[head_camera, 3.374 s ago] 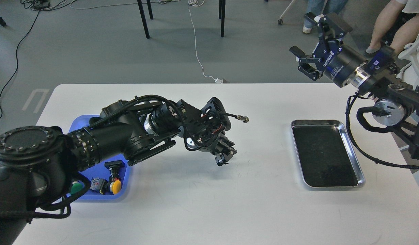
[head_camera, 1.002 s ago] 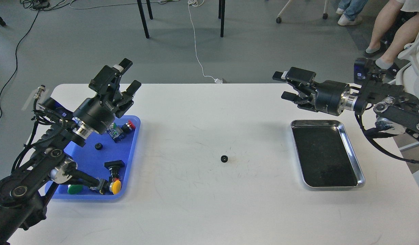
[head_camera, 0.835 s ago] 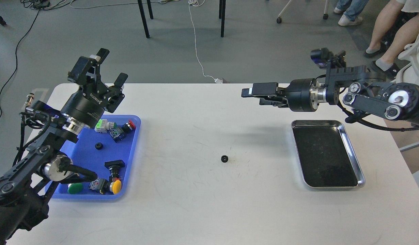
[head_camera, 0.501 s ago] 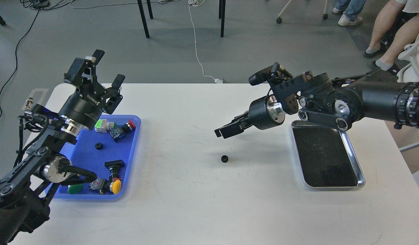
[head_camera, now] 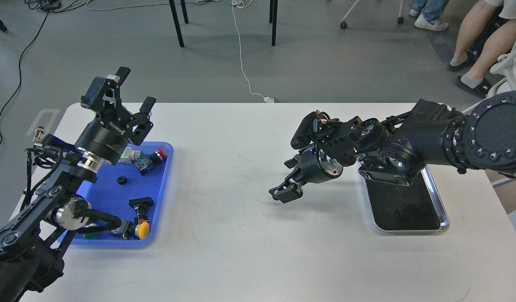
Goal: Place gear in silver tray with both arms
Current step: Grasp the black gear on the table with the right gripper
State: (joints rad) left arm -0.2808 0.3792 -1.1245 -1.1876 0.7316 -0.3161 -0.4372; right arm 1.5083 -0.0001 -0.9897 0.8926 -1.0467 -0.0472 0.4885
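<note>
My right gripper [head_camera: 285, 178] reaches down to the middle of the white table, left of the silver tray [head_camera: 445, 218]. Its jaws stand apart, open, and its lower fingertip [head_camera: 282, 194] is at the spot where the small black gear lay. The gear itself is hidden behind that fingertip, and I cannot tell whether they touch. The silver tray's dark floor is bare where it shows; my right arm covers its far end. My left gripper [head_camera: 134, 87] is open and empty, raised above the far edge of the blue tray [head_camera: 162, 197].
The blue tray holds a second small black gear [head_camera: 121, 180] and several push buttons, among them a yellow one [head_camera: 143, 229] and a red one [head_camera: 159, 153]. People's legs and chair legs stand beyond the table's far edge.
My left arm left the gear on the table and drew back over the blue tray. My right arm swung down and left from high at the right onto the gear's spot, hiding the gear.
</note>
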